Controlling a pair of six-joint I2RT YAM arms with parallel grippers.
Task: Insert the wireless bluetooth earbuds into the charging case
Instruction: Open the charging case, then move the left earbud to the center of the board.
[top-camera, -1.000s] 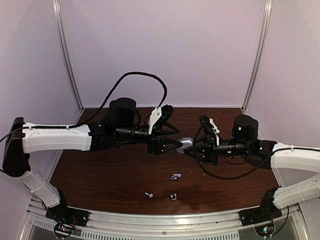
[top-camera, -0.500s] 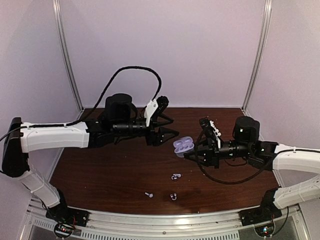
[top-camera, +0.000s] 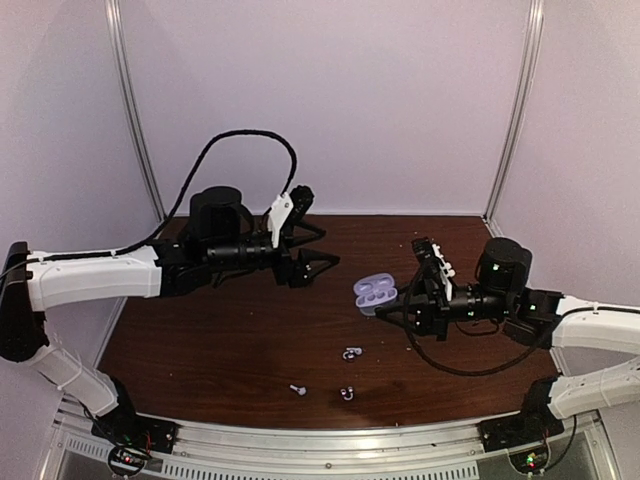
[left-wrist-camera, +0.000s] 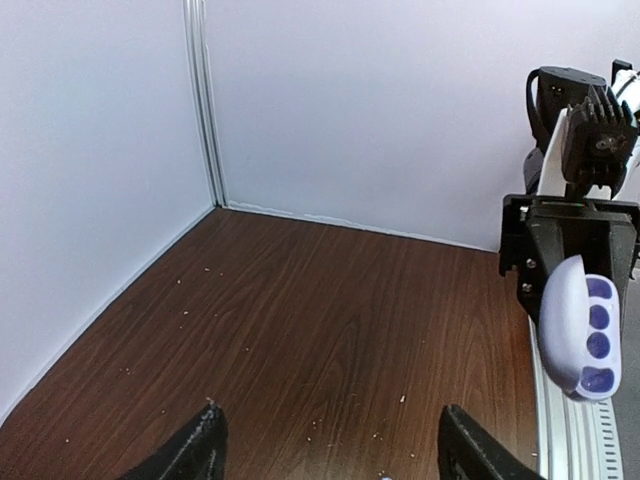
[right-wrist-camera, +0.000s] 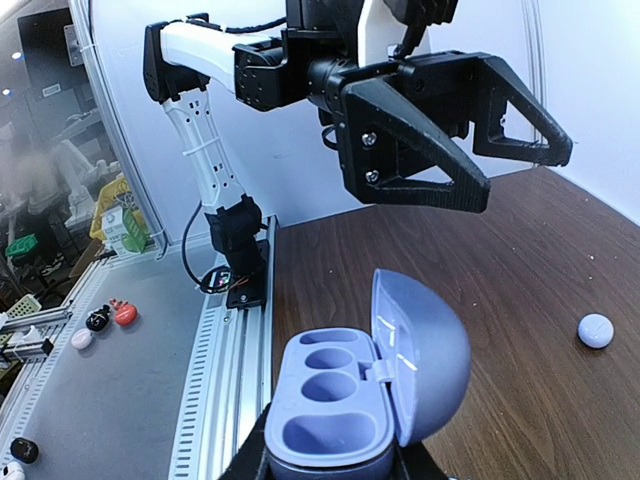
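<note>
1. Looking from above, you can see your right fingers (top-camera: 390, 311) clenched on the charging case (top-camera: 374, 293). They hold it up in the air over the brown counter (top-camera: 200, 350).
2. The lid of the case is flipped open, and you can see the hollow cups inside it.
3. Your left fingers (top-camera: 329, 249) are spread wide and grasp nothing. They hang in the air to the left of the case and do not touch it.
4. Three tiny earbuds (top-camera: 350, 352) lie on the counter near its front edge, well apart from the case. One lies nearer the case, and the other two lie closer to the edge.
5. From the right wrist camera you also see a small round whitish thing (right-wrist-camera: 596, 330) lying on the counter. You cannot tell what it is.
</note>
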